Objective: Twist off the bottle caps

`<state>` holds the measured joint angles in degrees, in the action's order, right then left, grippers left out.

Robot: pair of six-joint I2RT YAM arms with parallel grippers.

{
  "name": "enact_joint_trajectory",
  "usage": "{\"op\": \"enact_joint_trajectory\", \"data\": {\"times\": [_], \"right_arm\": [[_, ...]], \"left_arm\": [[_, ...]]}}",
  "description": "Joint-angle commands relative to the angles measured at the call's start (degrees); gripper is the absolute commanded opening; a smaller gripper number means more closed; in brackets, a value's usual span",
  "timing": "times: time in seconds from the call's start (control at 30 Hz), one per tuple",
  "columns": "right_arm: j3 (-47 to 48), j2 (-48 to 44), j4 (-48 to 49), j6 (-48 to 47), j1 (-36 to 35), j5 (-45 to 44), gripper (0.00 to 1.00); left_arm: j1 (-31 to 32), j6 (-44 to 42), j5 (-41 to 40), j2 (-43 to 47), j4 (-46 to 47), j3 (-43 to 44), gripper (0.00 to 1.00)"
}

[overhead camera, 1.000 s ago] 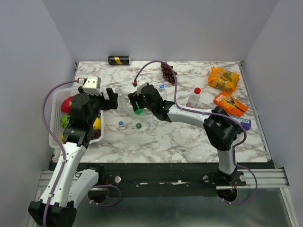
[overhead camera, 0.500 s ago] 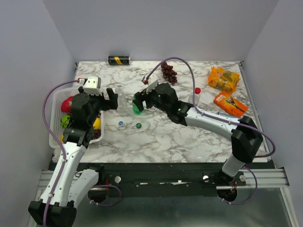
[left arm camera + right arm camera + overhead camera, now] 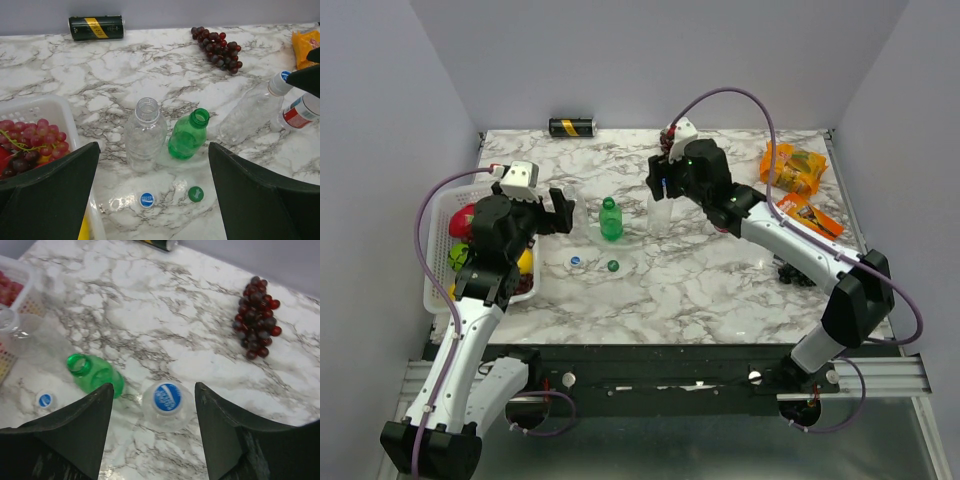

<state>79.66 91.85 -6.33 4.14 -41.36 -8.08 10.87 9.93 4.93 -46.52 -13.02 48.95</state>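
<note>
A translucent green bottle (image 3: 611, 219) stands upright with its neck open, and a clear bottle (image 3: 145, 134), also uncapped, stands just left of it. A blue cap (image 3: 146, 199) and a green cap (image 3: 195, 193) lie loose on the marble in front of them. My left gripper (image 3: 152, 150) is open, hanging short of these two bottles. My right gripper (image 3: 154, 390) is open above the longer clear bottle (image 3: 167, 405), its fingers on either side of the blue cap (image 3: 167, 397) with gaps showing. The red-label bottle (image 3: 297, 112) stands beside that one.
A white basket (image 3: 438, 215) of fruit sits at the table's left edge. A black-and-gold can (image 3: 572, 127) lies at the back. Dark grapes (image 3: 257, 315) lie behind the bottles, and orange snack packets (image 3: 792, 165) are at the back right.
My right gripper let go of the green bottle, which now stands alone, and moved right and back to hover over the blue-capped bottle. The left arm has not moved.
</note>
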Motion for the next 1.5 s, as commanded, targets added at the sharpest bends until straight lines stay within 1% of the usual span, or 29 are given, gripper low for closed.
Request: {"op": "enact_joint_trajectory", "data": {"times": [0.0,0.13,0.3,0.4,0.43,0.5,0.53,0.6,0.63,0.73,0.83,0.87,0.97,1.03,1.07,1.13,1.23,1.33,1.4,1.47], "right_arm": [[2.3,3.1,-5.8,1.1,3.0,-1.1,0.73],[2.8,5.3,-5.7,1.6,4.0,1.2,0.73],[3.8,6.7,-5.6,2.0,4.0,4.4,0.7],[4.2,8.1,-5.5,2.1,4.0,4.4,0.66],[4.3,8.4,-5.6,2.0,4.0,4.2,0.61],[4.2,8.8,-5.6,2.0,4.0,3.9,0.55],[4.1,8.8,-5.5,1.9,4.0,3.9,0.47],[4.0,8.6,-5.6,1.7,4.0,4.3,0.39],[4.2,8.1,-6.1,1.7,4.0,4.5,0.31],[5.1,4.9,-9.1,2.0,4.0,5.9,0.23],[3.6,0.8,-11.6,2.7,4.0,7.8,0.21],[2.6,-2.5,-12.0,2.8,3.9,11.0,0.21],[-0.5,-9.0,-13.7,3.9,3.9,14.9,0.2],[-2.3,-11.5,-14.5,4.6,3.9,17.6,0.2],[-3.1,-12.9,-14.7,4.8,3.9,20.7,0.2],[-5.7,-16.4,-14.6,5.8,3.9,23.9,0.2],[-8.2,-20.3,-14.5,7.2,3.9,28.9,0.2],[-11.4,-23.5,-13.6,8.2,3.8,33.7,0.19],[-13.3,-24.8,-12.7,8.6,3.9,37.4,0.19],[-14.3,-25.9,-11.9,8.8,3.9,39.1,0.19]], "left_arm": [[-0.2,0.4,4.2,0.0,0.2,0.9,0.99],[-0.2,0.4,5.7,0.1,0.5,0.8,0.99],[-0.2,0.5,5.6,0.0,0.4,0.9,0.99],[-0.2,0.5,5.4,-0.1,0.3,0.9,0.99],[-0.2,0.5,5.5,-0.1,0.3,0.9,0.99],[-0.2,0.3,5.8,-0.1,0.4,0.7,0.99],[0.0,0.3,6.1,-0.1,0.5,0.5,0.99],[0.5,0.0,6.8,-0.1,0.9,0.4,0.99],[0.8,-0.2,7.2,-0.2,0.9,0.4,0.99],[3.2,-1.4,9.3,-0.1,1.1,0.2,0.99],[6.0,-2.7,11.5,0.2,1.9,-0.1,0.99],[6.9,-3.0,11.9,0.4,1.9,-0.1,0.99],[10.4,-4.9,13.7,1.3,2.6,-0.4,0.99],[14.1,-6.7,15.2,1.7,3.7,-1.6,0.99],[15.1,-7.0,18.0,1.4,5.2,-2.1,0.99],[18.5,-7.7,20.9,0.6,6.3,-2.8,0.99],[22.1,-8.3,26.1,-2.1,8.4,-3.8,0.99],[24.4,-8.4,27.6,-4.6,10.2,-4.6,0.99],[26.7,-9.6,26.5,-6.0,10.0,-4.7,0.99],[29.0,-9.6,24.9,-6.6,9.8,-5.3,0.99]]}}
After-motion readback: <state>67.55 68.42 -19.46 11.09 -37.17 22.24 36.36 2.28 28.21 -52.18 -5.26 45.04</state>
